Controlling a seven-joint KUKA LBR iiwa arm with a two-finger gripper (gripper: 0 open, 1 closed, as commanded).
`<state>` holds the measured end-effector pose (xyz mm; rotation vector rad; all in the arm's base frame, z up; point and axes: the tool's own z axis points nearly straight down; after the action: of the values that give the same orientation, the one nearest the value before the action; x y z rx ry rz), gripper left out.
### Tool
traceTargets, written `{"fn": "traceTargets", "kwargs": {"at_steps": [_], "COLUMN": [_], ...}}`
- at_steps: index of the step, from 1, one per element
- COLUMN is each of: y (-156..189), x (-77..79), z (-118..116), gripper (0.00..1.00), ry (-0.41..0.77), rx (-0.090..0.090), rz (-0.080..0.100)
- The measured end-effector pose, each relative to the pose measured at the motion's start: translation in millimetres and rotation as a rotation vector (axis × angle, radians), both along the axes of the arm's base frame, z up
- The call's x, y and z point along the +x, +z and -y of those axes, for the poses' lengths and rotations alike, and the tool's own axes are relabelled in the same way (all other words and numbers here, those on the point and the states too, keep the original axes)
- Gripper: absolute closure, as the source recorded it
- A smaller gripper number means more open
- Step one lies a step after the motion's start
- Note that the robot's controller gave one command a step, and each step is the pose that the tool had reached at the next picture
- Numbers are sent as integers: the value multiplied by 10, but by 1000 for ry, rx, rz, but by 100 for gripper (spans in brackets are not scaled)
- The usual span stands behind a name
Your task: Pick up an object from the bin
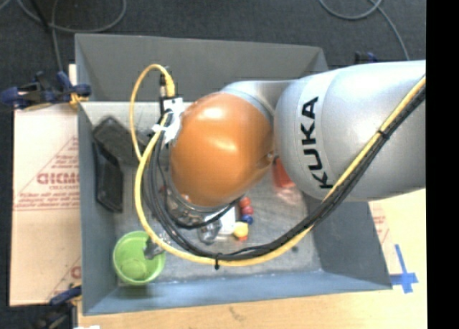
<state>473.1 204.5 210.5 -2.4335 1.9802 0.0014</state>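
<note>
Grey metal makes up the bin, and everything loose lies on its floor. Farthest to the left of the gripper is a black oblong object, lying flat along the left wall and well apart from the gripper. Nearer, to the left and slightly below the gripper, a green cup stands upright in the bin's corner, mouth up. A yellow cable loops from the wrist past the cup. The gripper itself sits low in the middle of the bin, mostly hidden under the robot's round orange cover; I cannot tell whether it is open or closed, or whether it has hold of anything. Just to its right lie small coloured pieces, red, blue and yellow, close together. Farther right, a red-orange object shows beside the silver arm, partly hidden by it.
</note>
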Motion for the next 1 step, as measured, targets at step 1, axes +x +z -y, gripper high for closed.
{"fn": "traceTargets", "kwargs": {"at_steps": [1], "y": [-1], "x": [1], "z": [6], "gripper": [0], "ry": [-2], "rx": [-1], "rz": [0]}}
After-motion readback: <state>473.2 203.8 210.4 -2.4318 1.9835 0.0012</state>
